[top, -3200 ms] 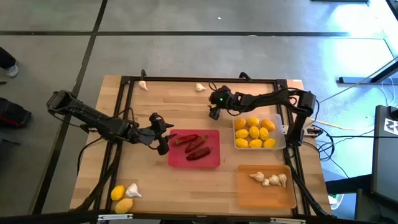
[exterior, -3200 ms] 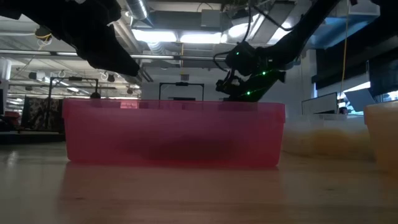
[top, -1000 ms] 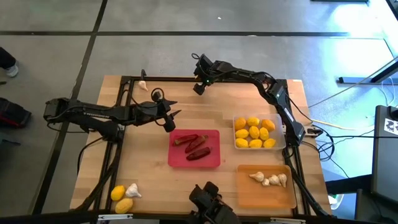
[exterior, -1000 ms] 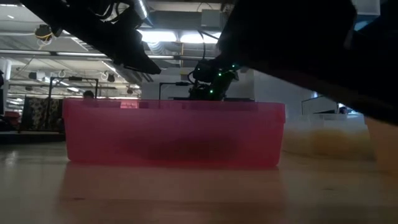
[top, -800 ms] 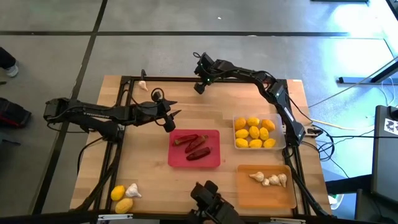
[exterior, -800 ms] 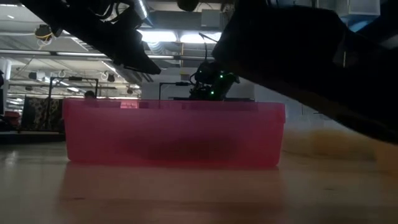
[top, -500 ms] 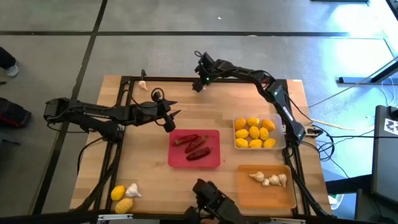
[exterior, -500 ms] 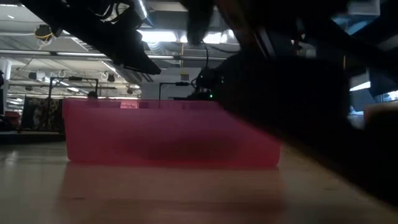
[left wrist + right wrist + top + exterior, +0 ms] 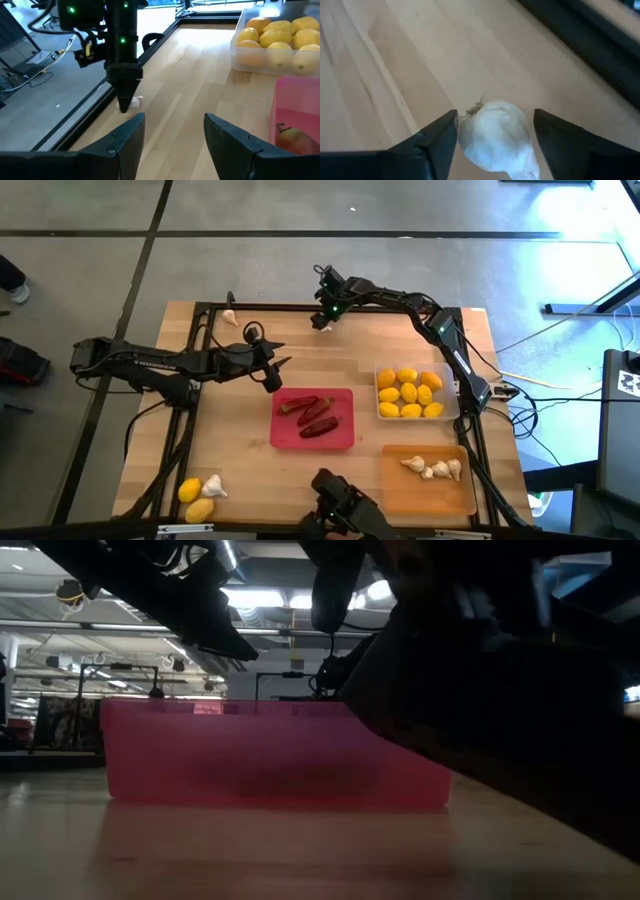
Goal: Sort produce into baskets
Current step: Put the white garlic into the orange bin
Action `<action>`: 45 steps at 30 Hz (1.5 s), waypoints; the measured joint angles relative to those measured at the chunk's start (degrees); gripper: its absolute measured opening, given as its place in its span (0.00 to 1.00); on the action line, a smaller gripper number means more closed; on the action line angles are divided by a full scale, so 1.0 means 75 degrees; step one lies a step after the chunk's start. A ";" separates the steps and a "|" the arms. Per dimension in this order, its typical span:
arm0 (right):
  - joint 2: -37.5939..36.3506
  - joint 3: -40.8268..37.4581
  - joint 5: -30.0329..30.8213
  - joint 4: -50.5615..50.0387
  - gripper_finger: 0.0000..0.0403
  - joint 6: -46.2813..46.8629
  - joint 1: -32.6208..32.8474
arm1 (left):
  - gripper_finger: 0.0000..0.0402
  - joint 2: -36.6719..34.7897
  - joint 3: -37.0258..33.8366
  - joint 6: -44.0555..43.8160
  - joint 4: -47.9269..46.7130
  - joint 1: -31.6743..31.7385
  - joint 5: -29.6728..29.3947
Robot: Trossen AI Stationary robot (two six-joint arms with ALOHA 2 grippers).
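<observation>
The right end effector [image 9: 322, 321] reaches to the far edge of the surface [image 9: 250, 450] and is down over a garlic bulb [image 9: 496, 131], its fingers [image 9: 437, 135] spread on either side of the bulb with a gap showing, so nothing is pinched yet. The bulb lies on the wood just beside the dark frame rail [image 9: 120, 75]. To do this grasp well, the fingers should likely close evenly so the bulb stays centred and does not squirt out toward the rail; a gentle squeeze on the rounded body, not the papery tip, seems safest, followed by a straight lift before swinging to the orange tray [image 9: 428, 480], where other garlic already sits. The left end effector [image 9: 272, 368] hangs spread and empty above the surface, near the red tray [image 9: 311, 420] holding chilies [image 9: 308, 410], and should stay out of the way. The clear tray [image 9: 417, 393] holds lemons [image 9: 408, 392]. Loose produce remains: another garlic bulb at the far left [image 9: 230, 317], and two lemons [image 9: 194, 500] with a bulb near the front left corner.
</observation>
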 joint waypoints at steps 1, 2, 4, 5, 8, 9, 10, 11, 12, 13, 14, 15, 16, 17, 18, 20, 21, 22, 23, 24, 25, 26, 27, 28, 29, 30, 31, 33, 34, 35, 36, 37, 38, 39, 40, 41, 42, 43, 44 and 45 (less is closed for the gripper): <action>0.0000 0.0000 -0.0015 -0.0097 0.61 -0.0008 0.0003 | 0.50 0.0000 0.0000 -0.0003 0.0000 0.0000 0.0000; 0.0000 0.0000 -0.0049 -0.0162 0.59 -0.0013 0.0003 | 0.50 0.0000 0.0000 -0.0003 0.0000 0.0000 0.0000; 0.0000 0.0000 -0.0130 -0.0193 0.54 -0.0039 0.0003 | 0.50 0.0000 0.0000 -0.0003 0.0000 0.0000 0.0000; 0.0000 0.0000 -0.0174 -0.0205 0.52 -0.0043 0.0003 | 0.50 0.0000 0.0000 -0.0003 0.0000 0.0000 0.0000; 0.0000 0.0000 -0.0228 -0.0239 0.46 -0.0067 0.0003 | 0.50 0.0000 0.0000 -0.0005 0.0000 0.0000 0.0000; 0.0000 0.0003 -0.0253 -0.0239 0.45 -0.0107 0.0003 | 0.50 0.0000 0.0000 -0.0005 0.0000 0.0000 0.0000; 0.0000 0.0046 -0.0246 -0.0314 0.44 -0.0169 0.0003 | 0.50 0.0000 0.0000 -0.0006 0.0000 0.0000 0.0000; 0.0000 0.0079 -0.0190 -0.0398 0.43 -0.0223 0.0003 | 0.50 0.0000 0.0000 -0.0006 0.0000 0.0000 0.0000; 0.0000 0.0119 -0.0072 -0.0469 0.43 -0.0294 0.0003 | 0.50 0.0000 0.0000 -0.0003 0.0000 0.0000 0.0000; 0.0000 0.0173 0.0105 -0.0566 0.42 -0.0405 0.0005 | 0.50 0.0000 0.0000 -0.0006 -0.0001 0.0000 -0.0003; 0.0000 0.0235 0.0268 -0.0696 0.42 -0.0514 0.0014 | 0.50 0.0000 0.0000 -0.0006 0.0000 0.0000 -0.0003; 0.0000 0.0303 0.0410 -0.0859 0.42 -0.0625 0.0044 | 0.50 0.0000 0.0000 -0.0006 0.0000 0.0000 -0.0003; 0.0000 0.0372 0.0510 -0.0998 0.42 -0.0741 0.0061 | 0.50 0.0000 0.0000 -0.0006 0.0000 0.0000 -0.0003; 0.0000 0.0440 0.0591 -0.1112 0.42 -0.0853 0.0068 | 0.50 0.0000 0.0000 -0.0006 -0.0001 0.0000 -0.0003; -0.0004 0.0508 0.0615 -0.1241 0.42 -0.0949 0.0099 | 0.50 0.0000 0.0000 -0.0006 -0.0001 -0.0002 -0.0003; -0.0074 0.0572 0.0633 -0.1504 0.41 -0.1130 0.0158 | 0.50 0.0000 0.0000 -0.0006 -0.0003 0.0000 -0.0003; -0.0146 0.0586 0.0621 -0.1605 0.41 -0.1218 0.0200 | 0.50 0.0000 0.0000 -0.0006 -0.0003 0.0000 -0.0003; -0.0237 0.0586 0.0609 -0.1803 0.41 -0.1297 0.0245 | 0.50 0.0000 0.0000 -0.0006 -0.0003 -0.0003 -0.0003; -0.0339 0.0586 0.0612 -0.1982 0.41 -0.1397 0.0300 | 0.50 0.0000 0.0000 -0.0006 0.0007 0.0000 -0.0003; -0.0454 0.0586 0.0611 -0.2093 0.41 -0.1473 0.0334 | 0.50 0.0000 0.0000 -0.0006 0.0035 -0.0001 -0.0003; -0.0556 0.0589 0.0612 -0.2248 0.41 -0.1576 0.0392 | 0.50 0.0000 0.0000 -0.0005 0.0041 -0.0001 -0.0003; -0.0667 0.0592 0.0609 -0.2392 0.41 -0.1639 0.0438 | 0.50 0.0000 0.0000 -0.0005 0.0041 0.0000 -0.0006; -0.0783 0.0592 0.0615 -0.2505 0.41 -0.1709 0.0492 | 0.50 0.0000 0.0000 -0.0003 0.0040 0.0000 -0.0006; -0.0910 0.0589 0.0623 -0.2588 0.41 -0.1787 0.0549 | 0.50 0.0000 0.0000 -0.0003 0.0036 -0.0003 -0.0004; -0.1059 0.0563 0.0651 -0.2628 0.41 -0.1825 0.0617 | 0.50 0.0000 0.0000 -0.0003 0.0039 0.0000 -0.0005; -0.1218 0.0513 0.0674 -0.2664 0.41 -0.1832 0.0678 | 0.50 0.0000 0.0000 -0.0003 0.0035 0.0000 -0.0006; -0.1381 0.0452 0.0677 -0.2705 0.41 -0.1837 0.0746 | 0.50 0.0000 0.0000 -0.0003 0.0020 -0.0003 -0.0006; -0.1692 0.0297 0.0723 -0.2775 0.41 -0.1847 0.0892 | 0.50 0.0000 0.0000 -0.0006 -0.0014 -0.0003 -0.0006; -0.1843 0.0202 0.0788 -0.2788 0.41 -0.1851 0.0973 | 0.50 0.0000 0.0000 -0.0003 -0.0015 -0.0003 -0.0006; -0.2007 0.0075 0.0830 -0.2808 0.41 -0.1859 0.1056 | 0.50 0.0000 0.0000 -0.0004 -0.0015 -0.0003 -0.0006; -0.2174 -0.0081 0.0914 -0.2831 0.41 -0.1893 0.1147 | 0.50 0.0002 0.0000 -0.0004 -0.0015 -0.0003 -0.0006; -0.2351 -0.0228 0.1012 -0.2819 0.41 -0.1932 0.1231 | 0.50 0.0000 0.0000 -0.0006 -0.0015 -0.0003 -0.0006; -0.2537 -0.0393 0.1111 -0.2809 0.41 -0.1952 0.1309 | 0.50 0.0000 0.0000 -0.0006 -0.0015 -0.0003 -0.0005; -0.2741 -0.0589 0.1232 -0.2812 0.41 -0.1957 0.1385 | 0.50 0.0000 0.0000 -0.0005 -0.0015 -0.0005 -0.0005; -0.2923 -0.0778 0.1324 -0.2815 0.41 -0.1957 0.1461 | 0.50 0.0000 0.0000 -0.0006 -0.0015 -0.0012 -0.0006; -0.3108 -0.0984 0.1427 -0.2789 0.41 -0.1957 0.1533 | 0.50 0.0000 0.0000 -0.0006 -0.0015 -0.0020 -0.0006; -0.3302 -0.1234 0.1520 -0.2769 0.41 -0.1946 0.1598 | 0.50 0.0000 0.0000 -0.0006 -0.0015 -0.0029 -0.0005; -0.3474 -0.1472 0.1605 -0.2759 0.41 -0.1919 0.1663 | 0.50 0.0000 0.0000 -0.0008 -0.0015 -0.0038 -0.0006; -0.3664 -0.1725 0.1649 -0.2673 0.41 -0.1846 0.1731 | 0.50 0.0000 0.0000 -0.0016 -0.0015 -0.0038 -0.0003; -0.3875 -0.1984 0.1692 -0.2557 0.41 -0.1810 0.1782 | 0.50 0.0000 0.0000 -0.0022 -0.0015 -0.0038 -0.0003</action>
